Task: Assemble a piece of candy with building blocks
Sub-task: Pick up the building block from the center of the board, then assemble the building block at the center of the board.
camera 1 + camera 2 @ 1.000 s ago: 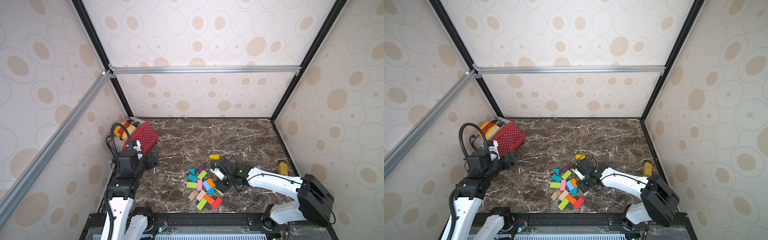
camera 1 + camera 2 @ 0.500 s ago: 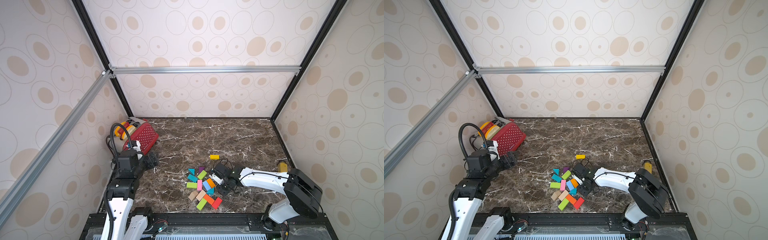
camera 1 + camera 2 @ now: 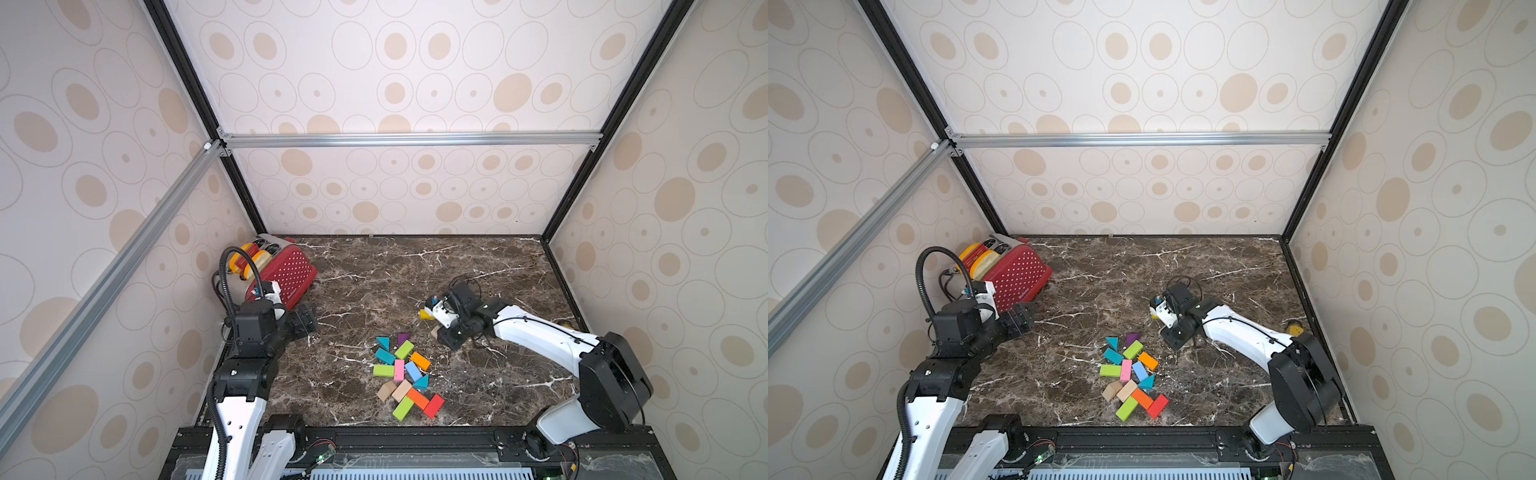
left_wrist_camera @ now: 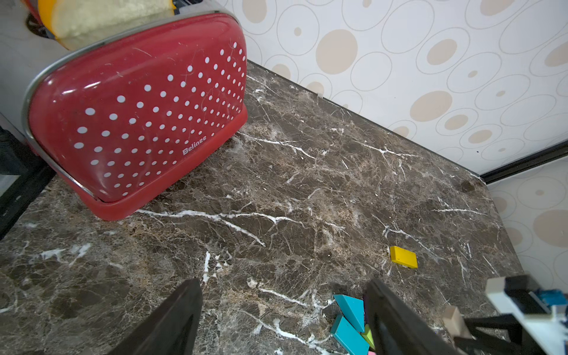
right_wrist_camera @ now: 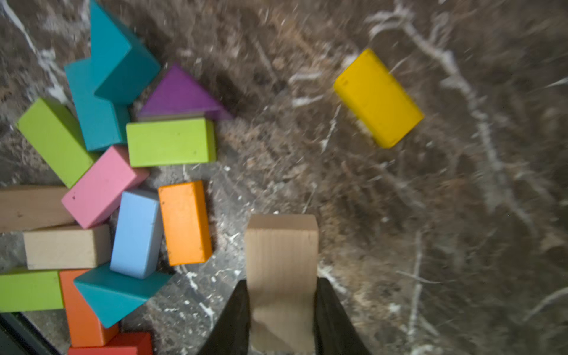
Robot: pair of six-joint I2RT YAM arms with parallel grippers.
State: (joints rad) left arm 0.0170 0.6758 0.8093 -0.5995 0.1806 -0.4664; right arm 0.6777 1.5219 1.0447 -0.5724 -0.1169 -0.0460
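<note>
The building blocks lie as a loose pile (image 3: 405, 374) (image 3: 1133, 376) of green, teal, pink, blue, orange, red, purple and tan pieces near the table's front middle. A yellow block (image 3: 426, 314) (image 5: 378, 98) lies apart, behind the pile. My right gripper (image 3: 441, 335) (image 5: 281, 307) is shut on a tan block (image 5: 281, 261), held just right of the pile's back end and above the marble; the orange block (image 5: 186, 222) is beside it. Beside the toaster at the left, my left gripper (image 3: 308, 318) (image 4: 281, 285) stands open with only bare marble between its fingers.
A red dotted toaster (image 3: 286, 270) (image 4: 138, 116) with bread slices stands at the back left against the wall. A small yellowish thing (image 3: 567, 322) sits by the right wall. Patterned walls enclose the marble table (image 3: 395, 270) on three sides.
My right gripper has shut on the tan block at the pile's right edge and drawn it back, away from the pile. The left arm has not moved.
</note>
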